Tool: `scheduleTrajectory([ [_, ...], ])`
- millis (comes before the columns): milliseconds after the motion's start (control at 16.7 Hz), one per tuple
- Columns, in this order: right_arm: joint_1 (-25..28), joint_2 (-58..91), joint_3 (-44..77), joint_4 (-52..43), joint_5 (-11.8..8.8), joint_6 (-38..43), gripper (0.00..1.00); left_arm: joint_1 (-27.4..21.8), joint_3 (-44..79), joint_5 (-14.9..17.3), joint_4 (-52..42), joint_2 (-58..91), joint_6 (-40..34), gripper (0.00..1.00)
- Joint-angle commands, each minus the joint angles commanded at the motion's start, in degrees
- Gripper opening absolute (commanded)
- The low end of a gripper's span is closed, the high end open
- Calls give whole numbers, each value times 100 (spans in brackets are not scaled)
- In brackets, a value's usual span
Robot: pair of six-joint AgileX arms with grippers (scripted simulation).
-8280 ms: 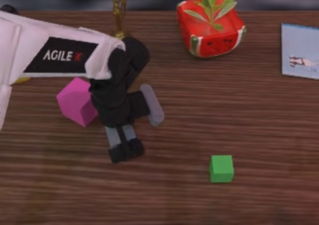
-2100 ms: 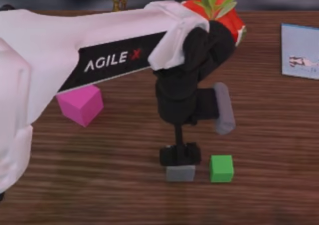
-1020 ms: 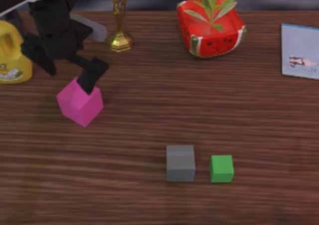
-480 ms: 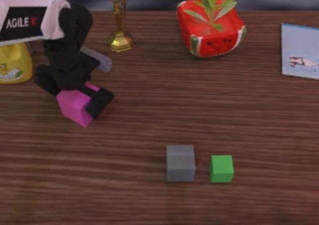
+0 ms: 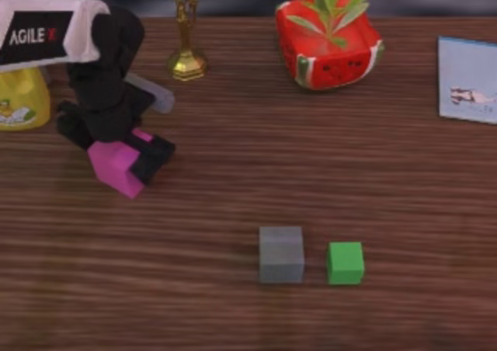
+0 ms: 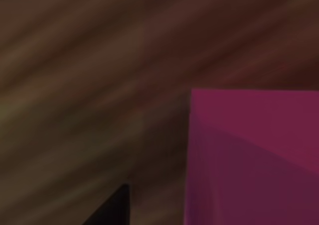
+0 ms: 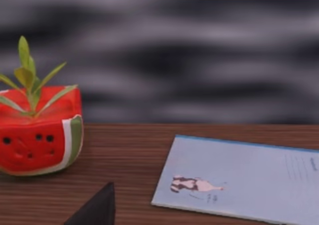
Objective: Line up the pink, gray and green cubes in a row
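Note:
The pink cube [image 5: 112,168] sits at the left of the table, turned at an angle. My left gripper [image 5: 115,143] is down over it, open, with one dark finger [image 5: 155,155] on its right side and the other [image 5: 71,127] at its upper left. In the left wrist view the pink cube [image 6: 249,155] takes up the lower right beside a fingertip [image 6: 114,210], with a strip of table showing between them. The gray cube [image 5: 281,254] and the green cube [image 5: 345,262] stand side by side at the front centre, a small gap apart. My right arm is out of the top view.
A yellow bottle [image 5: 19,99] stands at the far left behind my left arm, with a gold trophy [image 5: 186,60] to its right. A watermelon-shaped planter [image 5: 328,44] is at the back centre and a blue booklet [image 5: 467,79] at the right edge.
My left gripper, after leaving the gray cube beside the green one, has come down around the pink cube. Over the last half second its right finger edged slightly inward.

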Motion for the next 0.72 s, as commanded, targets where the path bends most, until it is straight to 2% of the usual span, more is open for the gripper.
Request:
scheduleTrajectory([
  [540,0,0,0,0,0,0,100,0,0,0,0,0,0,2],
  [720,0,0,0,0,0,0,100,0,0,0,0,0,0,0],
])
